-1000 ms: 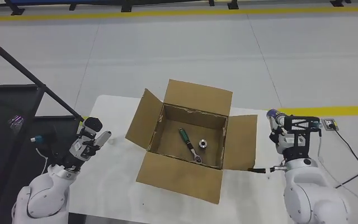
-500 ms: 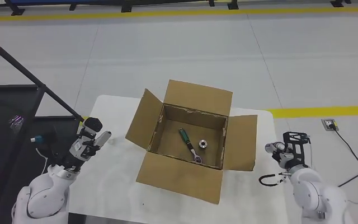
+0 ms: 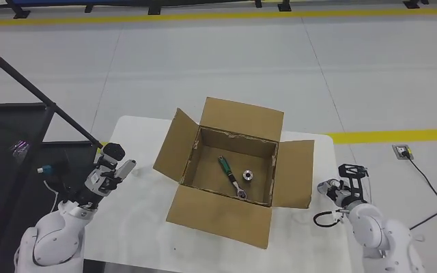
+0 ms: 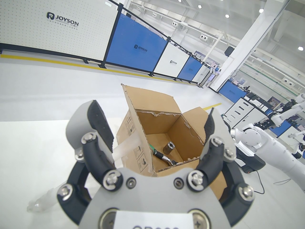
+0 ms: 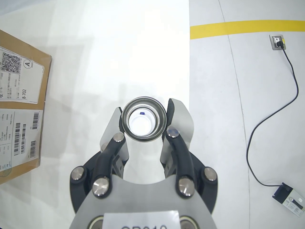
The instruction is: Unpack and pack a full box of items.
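An open cardboard box [image 3: 229,179] stands mid-table with all flaps folded out. Inside lie a green-handled ratchet [image 3: 231,176] and a small metal socket [image 3: 247,176]; the same ratchet [image 4: 162,156] and socket [image 4: 168,148] appear in the left wrist view. My right gripper [image 5: 144,119] is shut on a can with a metal rim [image 5: 144,119], low over the white table [image 5: 119,48] near its right edge, to the right of the box flap [image 5: 21,110]. From above, that right gripper [image 3: 334,189] sits beside the box. My left gripper [image 4: 152,125] is open and holds nothing, left of the box [image 4: 164,132].
A clear plastic wrapper [image 4: 39,202] lies on the table near the left gripper. A black cable [image 3: 324,218] loops by the right arm at the table's right edge. A floor socket [image 5: 277,42] with a black cord lies off the table.
My right arm has come down and toward the table's right edge with the can in its grip. The left arm has stayed still.
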Available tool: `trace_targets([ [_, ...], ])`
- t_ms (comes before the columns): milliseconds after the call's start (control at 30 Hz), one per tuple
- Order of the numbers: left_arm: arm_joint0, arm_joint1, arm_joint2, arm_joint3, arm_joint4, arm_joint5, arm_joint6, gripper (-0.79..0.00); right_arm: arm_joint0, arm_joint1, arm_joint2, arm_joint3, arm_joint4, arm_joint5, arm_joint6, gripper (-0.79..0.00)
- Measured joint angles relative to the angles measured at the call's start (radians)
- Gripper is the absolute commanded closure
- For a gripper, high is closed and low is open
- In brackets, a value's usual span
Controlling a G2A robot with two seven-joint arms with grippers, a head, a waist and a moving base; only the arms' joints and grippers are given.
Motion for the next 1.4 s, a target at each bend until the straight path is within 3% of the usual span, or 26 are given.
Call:
trace_targets([
  [33, 0.000, 0.000, 0.000, 0.000, 0.000, 0.000, 0.000, -0.785, 0.000, 0.000, -0.001, 0.003, 0.002, 0.001, -0.001, -0.286],
  [100, 0.000, 0.000, 0.000, 0.000, 0.000, 0.000, 0.000, -0.785, -0.003, 0.001, -0.004, 0.005, 0.007, 0.004, -0.003, -0.517],
  [167, 0.000, 0.000, 0.000, 0.000, 0.000, 0.000, 0.000, -0.785, -0.007, 0.001, -0.007, 0.002, 0.010, 0.007, -0.004, -0.680],
  [233, 0.000, 0.000, 0.000, 0.000, 0.000, 0.000, 0.000, -0.785, -0.014, 0.001, -0.011, -0.004, 0.012, 0.015, -0.011, -0.785],
  [567, 0.000, 0.000, 0.000, 0.000, 0.000, 0.000, 0.000, -0.785, -0.086, 0.004, 0.010, -0.170, 0.002, 0.063, -0.101, -0.785],
  [800, 0.000, 0.000, 0.000, 0.000, 0.000, 0.000, 0.000, -0.785, -0.120, 0.004, 0.029, -0.393, -0.035, 0.122, -0.200, -0.785],
  [933, 0.000, 0.000, 0.000, 0.000, 0.000, 0.000, 0.000, -0.785, -0.111, 0.002, -0.015, -0.546, -0.018, 0.087, -0.256, -0.785],
  [1033, 0.000, 0.000, 0.000, 0.000, 0.000, 0.000, 0.000, -0.785, -0.064, -0.001, -0.113, -0.597, -0.023, 0.018, -0.256, -0.785],
  [1167, 0.013, 0.001, 0.005, -0.012, 0.003, 0.021, 0.014, -0.785, 0.078, -0.011, -0.304, -0.513, -0.011, -0.047, -0.123, -0.785],
  [1267, 0.015, 0.001, 0.006, -0.014, 0.004, 0.023, 0.016, -0.785, 0.233, -0.033, -0.465, -0.357, 0.090, -0.061, 0.038, -0.785],
  [1400, 0.015, 0.001, 0.006, -0.014, 0.004, 0.022, 0.015, -0.785, 0.451, -0.074, -0.646, -0.085, 0.184, -0.003, 0.243, -0.785],
])
